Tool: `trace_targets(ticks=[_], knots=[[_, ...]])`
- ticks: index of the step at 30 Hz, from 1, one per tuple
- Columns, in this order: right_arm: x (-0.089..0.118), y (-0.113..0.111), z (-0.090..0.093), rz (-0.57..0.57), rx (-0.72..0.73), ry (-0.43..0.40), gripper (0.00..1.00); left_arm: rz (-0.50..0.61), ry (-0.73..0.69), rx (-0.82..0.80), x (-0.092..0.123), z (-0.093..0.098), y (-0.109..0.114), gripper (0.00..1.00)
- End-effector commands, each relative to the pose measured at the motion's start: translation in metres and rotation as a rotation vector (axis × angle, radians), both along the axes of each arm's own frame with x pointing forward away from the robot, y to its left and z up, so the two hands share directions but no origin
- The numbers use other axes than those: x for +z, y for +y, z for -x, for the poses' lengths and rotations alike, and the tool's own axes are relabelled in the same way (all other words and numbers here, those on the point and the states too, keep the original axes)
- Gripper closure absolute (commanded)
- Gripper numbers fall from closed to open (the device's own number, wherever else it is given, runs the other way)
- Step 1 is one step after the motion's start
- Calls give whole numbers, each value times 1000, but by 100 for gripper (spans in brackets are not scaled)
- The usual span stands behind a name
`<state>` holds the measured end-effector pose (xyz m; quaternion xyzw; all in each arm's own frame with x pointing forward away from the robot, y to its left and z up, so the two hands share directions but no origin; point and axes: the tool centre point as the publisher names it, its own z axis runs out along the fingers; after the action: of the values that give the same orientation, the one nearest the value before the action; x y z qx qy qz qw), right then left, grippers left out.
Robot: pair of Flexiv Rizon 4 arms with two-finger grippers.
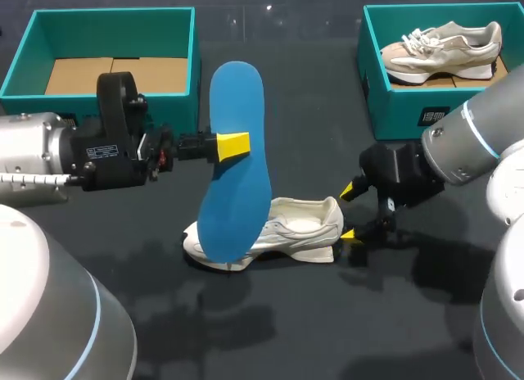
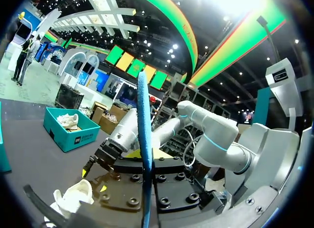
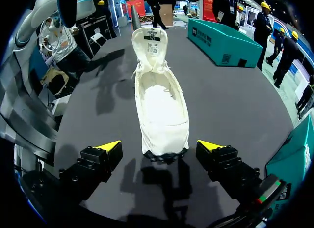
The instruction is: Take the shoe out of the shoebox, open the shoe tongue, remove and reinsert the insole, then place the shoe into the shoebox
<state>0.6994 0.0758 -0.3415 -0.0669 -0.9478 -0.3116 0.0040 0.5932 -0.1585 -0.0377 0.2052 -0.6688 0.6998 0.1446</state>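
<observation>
The left gripper (image 1: pixel 233 145) has its fingers pinched on one long edge of the blue insole (image 1: pixel 238 183), holding it upright above the table (image 1: pixel 327 331). In the left wrist view the insole (image 2: pixel 143 139) shows edge-on, straight ahead of the gripper. Its lower end overlaps the toe of the white shoe (image 1: pixel 304 226), which lies on the table with its opening up; I cannot tell whether they touch. The right gripper (image 3: pixel 158 147) is spread wide and holds nothing, its yellow tips on either side of the shoe's (image 3: pixel 162 102) heel with a gap on each side. Behind, a teal shoebox (image 1: pixel 193 65) stands near the left arm, and a second shoebox (image 1: pixel 393 110) near the right arm holds a beige shoe (image 1: pixel 446 48).
</observation>
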Motion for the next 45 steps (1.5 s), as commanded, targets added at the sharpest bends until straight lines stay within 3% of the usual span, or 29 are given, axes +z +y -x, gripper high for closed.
trace_targets(ticks=[1,13,37,45], knots=[[11,1,6,354,-3,-2,0,0,0,2,1,0,-3,100],[11,1,6,354,-3,-2,0,0,0,2,1,0,-3,100],[34,33,3,717,-104,21,0,0,0,2,1,0,-3,100],[42,24,-1,721,-99,14,0,0,0,2,1,0,-3,100]])
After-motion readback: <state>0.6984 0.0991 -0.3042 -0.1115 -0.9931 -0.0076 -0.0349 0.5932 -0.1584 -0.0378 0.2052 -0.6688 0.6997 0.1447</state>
